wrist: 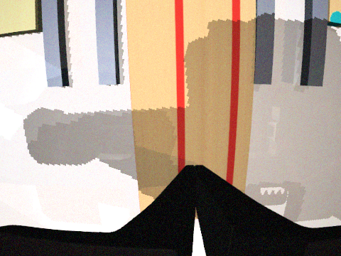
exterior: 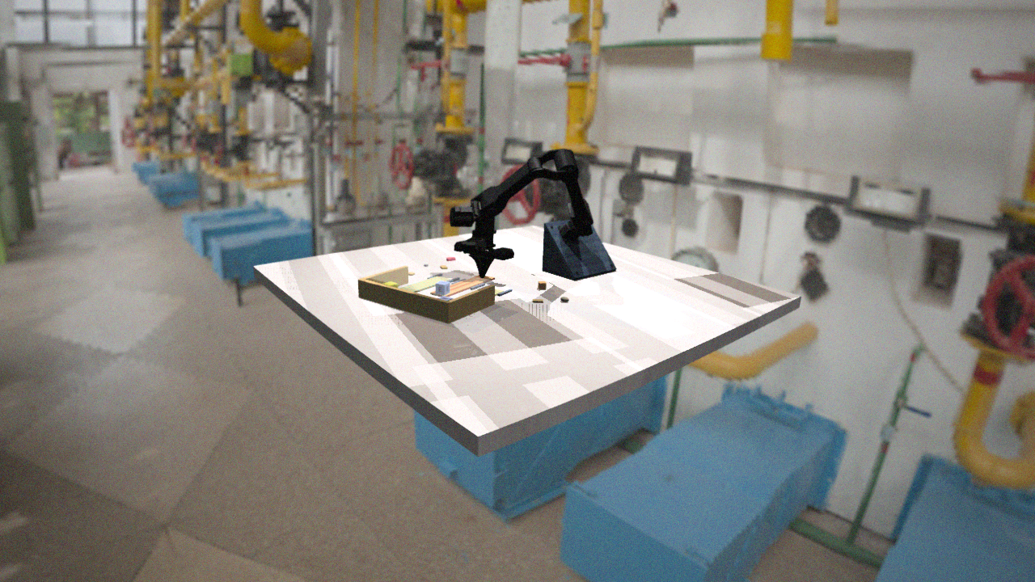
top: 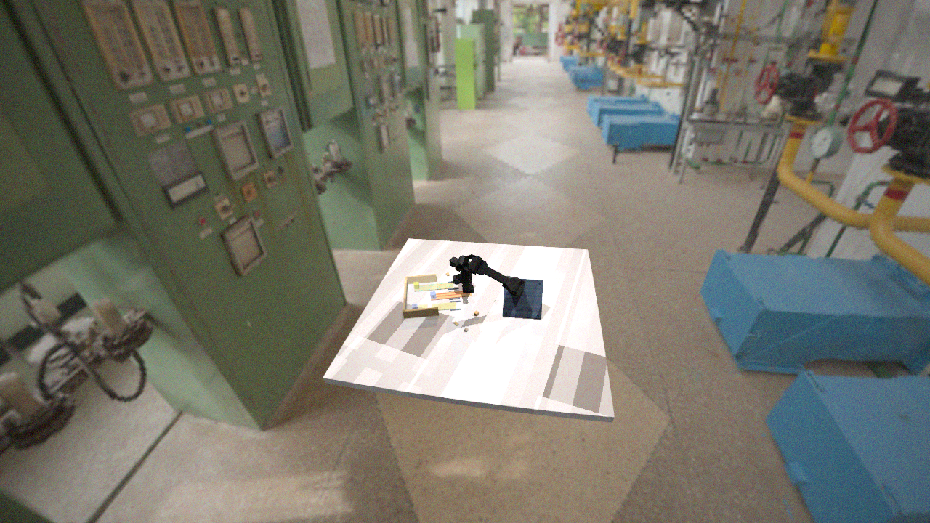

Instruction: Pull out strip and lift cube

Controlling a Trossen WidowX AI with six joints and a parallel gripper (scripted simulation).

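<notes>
My gripper (top: pixel 468 290) (exterior: pixel 483 275) (wrist: pixel 193 173) is shut with nothing between its fingers. Its tips point down at the orange strip (top: pixel 454 295) (wrist: pixel 153 71), which has two red lines, and are over it or touching it; I cannot tell which. The strip reaches out of the open side of the tray, and a blue cube (top: pixel 433 295) (exterior: pixel 441 288) stands toward its inner end. A yellow-green strip (top: pixel 437 286) (wrist: pixel 18 16) bears a yellow cube (top: pixel 416 285). The third strip (top: pixel 447 306) (wrist: pixel 333 4), with teal dots, has a bluish cube (top: pixel 414 306) near its inner end. Cube labels are unreadable.
The wooden tray (top: pixel 422 311) (exterior: pixel 405 297) has low walls. Thin blue-grey rails (wrist: pixel 52 43) (wrist: pixel 264 43) flank the orange strip. A small orange-brown block (top: pixel 476 313) (exterior: pixel 541 284) and several small bits lie between tray and arm base (top: pixel 530 306) (exterior: pixel 572 256). A pink bit (exterior: pixel 449 258) lies behind.
</notes>
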